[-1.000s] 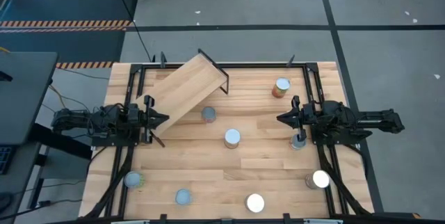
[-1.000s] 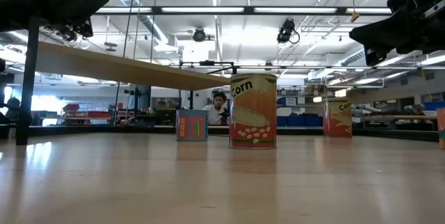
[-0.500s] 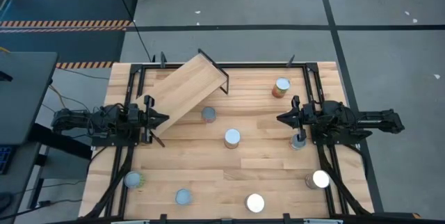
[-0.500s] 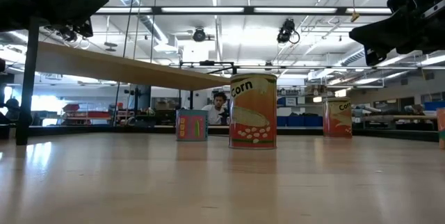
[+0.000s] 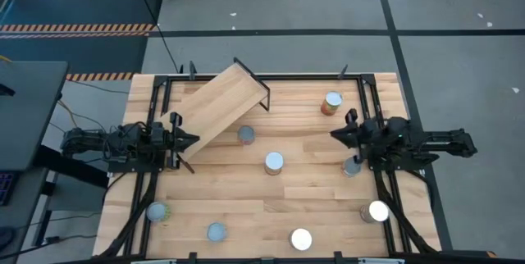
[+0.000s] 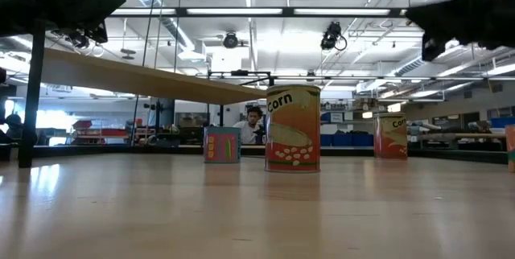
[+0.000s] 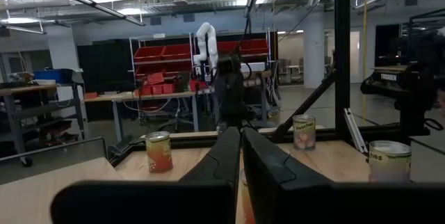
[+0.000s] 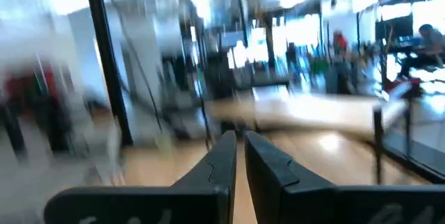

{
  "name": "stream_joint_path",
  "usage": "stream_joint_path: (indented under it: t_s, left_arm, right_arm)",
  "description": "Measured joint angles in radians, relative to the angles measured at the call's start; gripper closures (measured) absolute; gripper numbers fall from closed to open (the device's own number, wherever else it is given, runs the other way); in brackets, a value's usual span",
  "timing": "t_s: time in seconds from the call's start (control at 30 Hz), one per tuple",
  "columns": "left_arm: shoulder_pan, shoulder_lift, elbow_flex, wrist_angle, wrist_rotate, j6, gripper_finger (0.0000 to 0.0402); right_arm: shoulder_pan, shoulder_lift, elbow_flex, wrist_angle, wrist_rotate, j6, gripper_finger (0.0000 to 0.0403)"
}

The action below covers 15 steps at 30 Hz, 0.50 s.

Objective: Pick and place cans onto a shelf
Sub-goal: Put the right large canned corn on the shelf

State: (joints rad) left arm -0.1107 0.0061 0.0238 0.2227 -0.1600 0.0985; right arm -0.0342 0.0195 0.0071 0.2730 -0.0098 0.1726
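The right end effector (image 5: 335, 134), nearly closed and empty, hangs at the counter's (image 5: 328, 190) three o'clock; the left end effector (image 5: 195, 139), likewise narrow and empty, waits at nine. Eight cans (image 5: 274, 162) stand scattered, the shelf (image 5: 215, 106) at eleven o'clock. Spread the fingers fully, then probably lower squarely over the nearest can (image 5: 332, 102).

Both arms are black all over, made of chunky blocks joined one after another. The left arm (image 5: 107, 144) has thin dark cables bunched along it; the right arm (image 5: 426, 143) looks smoother, ending in a rounded knob. Each carries two flat, dark, pointed fingers, the left gripper (image 7: 240, 156) and right gripper (image 8: 239, 160) alike, plain and matte
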Motion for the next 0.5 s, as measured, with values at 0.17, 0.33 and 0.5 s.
stream_joint_path:
  t_s: [0.17,0.33,0.5]
  left_arm:
    - [0.0,0.0,0.0,0.0,0.0,0.0,0.0377]
    - [0.0,0.0,0.0,-0.003,0.0,0.0,0.0377]
    - [0.0,0.0,0.0,-0.004,0.0,0.0,0.0377]
  right_arm:
    - [-0.002,0.023,0.054,0.011,0.239,0.164,0.0371]
    - [-0.003,0.155,0.255,-0.296,0.362,0.23,0.0395]
    - [-0.057,0.373,0.456,-0.62,0.398,0.288,0.0393]
